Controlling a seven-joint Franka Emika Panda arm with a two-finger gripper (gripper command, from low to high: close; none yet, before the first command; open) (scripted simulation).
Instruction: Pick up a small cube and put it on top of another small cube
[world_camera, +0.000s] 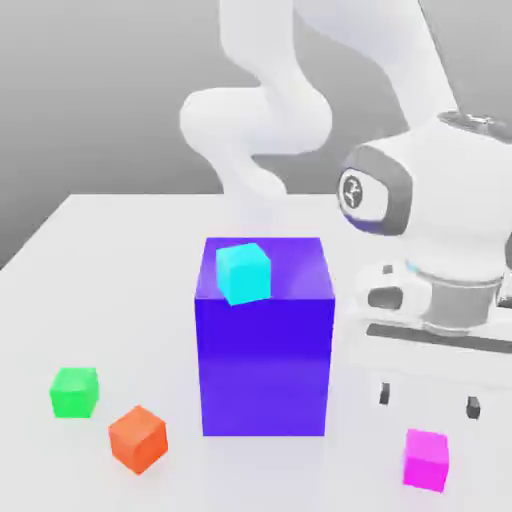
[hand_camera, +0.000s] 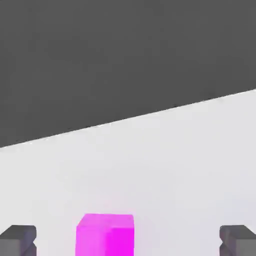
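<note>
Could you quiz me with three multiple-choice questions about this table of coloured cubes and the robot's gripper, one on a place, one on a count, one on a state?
1. Where is the small cyan cube?
A. on top of the big blue-purple block
B. on the white table
C. in the gripper

2. How many small cubes rest directly on the table?
A. one
B. three
C. five

3. How is the gripper?
A. shut on a cube
B. open, holding nothing
C. shut, empty

Answers: 1 A, it sits on the block's top face. 2 B, the green cube, orange cube and magenta-pink cube. 3 B, the fingers stand wide apart, clear of the magenta-pink cube.
</note>
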